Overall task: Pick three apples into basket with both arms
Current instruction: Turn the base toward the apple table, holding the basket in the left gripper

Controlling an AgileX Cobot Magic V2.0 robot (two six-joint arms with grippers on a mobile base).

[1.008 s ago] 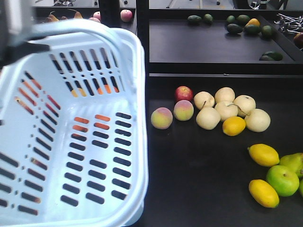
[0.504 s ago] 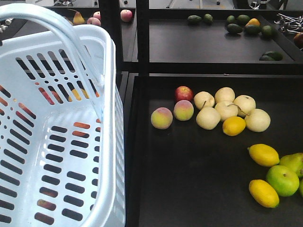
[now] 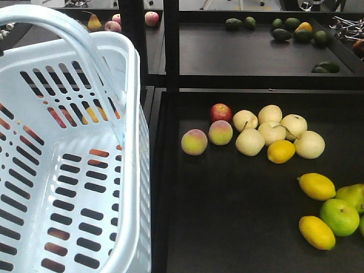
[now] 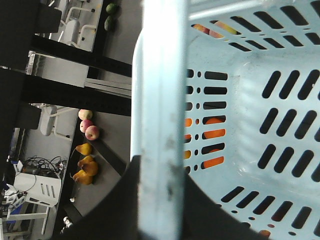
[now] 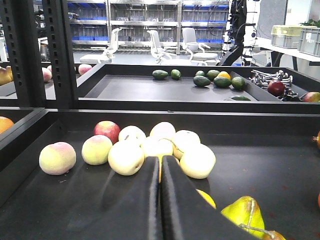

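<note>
The pale blue basket point(image 3: 128, 74) fills the left of the front view, empty and hanging tilted by its handle point(image 3: 62, 23). In the left wrist view my left gripper point(image 4: 160, 170) is shut on that handle point(image 4: 160, 100), black fingers on both sides of it. A red apple point(image 3: 220, 112) lies in the black tray behind two peaches. The right wrist view shows it left of centre, ahead of my right gripper point(image 5: 160, 162), which is shut with nothing in it, low over the tray. A dark maroon apple point(image 5: 276, 88) rests on the back shelf.
Peaches point(image 3: 194, 142), pale round pears point(image 3: 273, 128), lemons point(image 3: 317, 186) and a green apple point(image 3: 339, 216) share the tray. Avocados point(image 3: 296, 28) lie on the back shelf. A black shelf post point(image 3: 170, 45) stands between basket and tray. Orange and red fruit shows through the basket slots point(image 3: 57, 116).
The basket has swung to the left, uncovering the tray's left edge and the post; over the last half second it barely moved. The fruit has stayed put.
</note>
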